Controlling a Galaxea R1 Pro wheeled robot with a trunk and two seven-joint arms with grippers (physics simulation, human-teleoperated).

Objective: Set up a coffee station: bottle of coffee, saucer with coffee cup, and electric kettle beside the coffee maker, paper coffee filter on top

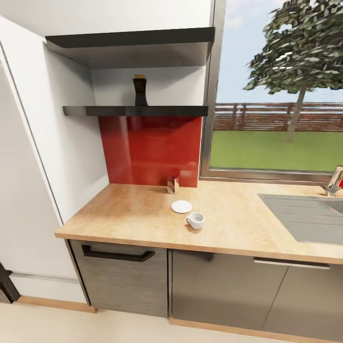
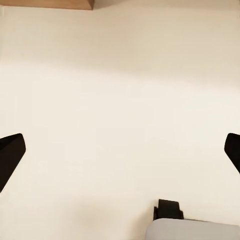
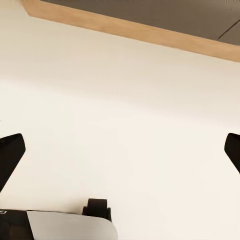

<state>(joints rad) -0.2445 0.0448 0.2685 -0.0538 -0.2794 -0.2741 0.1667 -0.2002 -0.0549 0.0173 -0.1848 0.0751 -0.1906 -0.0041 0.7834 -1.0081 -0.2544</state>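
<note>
Both grippers were spread wide with nothing between the fingers: the left gripper (image 2: 120, 150) and the right gripper (image 3: 120, 150) just hung down over the pale floor (image 2: 120, 90), so the arms looked parked low while the robot rolled up to the counter (my guess, anyway). The right wrist view caught the wooden plinth (image 3: 130, 27) under the cabinets.

Out from there, the countertop (image 1: 119, 214) had the saucer (image 1: 181, 206) sitting bare, with the cup (image 1: 195, 220) just beside it on its near right, not on it yet. A small brownish glassy thing (image 1: 173, 184) stood at the far edge against the red backsplash (image 1: 150, 150); couldn't tell what it was. The bottle (image 1: 140, 90) was up on the lower shelf (image 1: 136, 111), yellow cap on. Its label was too small to read. The sink (image 1: 305, 214) was off to the right.
</note>
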